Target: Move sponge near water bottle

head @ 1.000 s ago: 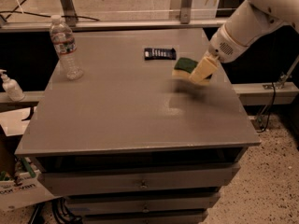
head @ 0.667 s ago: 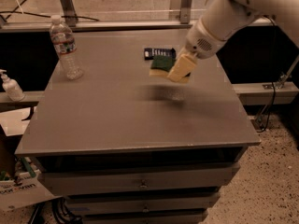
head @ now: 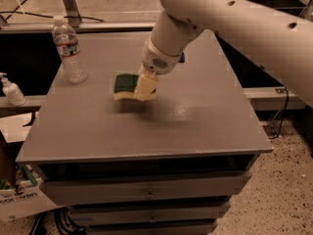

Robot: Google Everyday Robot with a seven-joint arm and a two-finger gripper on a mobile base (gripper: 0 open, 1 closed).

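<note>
Since the earlier moment, the gripper (head: 145,88) has been carrying the sponge (head: 126,82) leftward across the table (head: 195,116), away from the middle right. It is now hanging left of centre with its cream fingers closed on the sponge's right end. The sponge is showing its green top over pale foam and casting a shadow close below; whether it is touching the tabletop cannot be told. The white arm (head: 234,18) is reaching in from the far right and covering part of the table's far side. The water bottle (head: 69,50) is standing upright near the far left corner, apart from the sponge, with bare tabletop between them. Its label band is showing red and white, but the writing is unreadable. A small white pump bottle (head: 11,89) is standing left of the table. A white box (head: 19,199) is sitting on the floor at the near left, with lettering that looks like "orovan".
</note>
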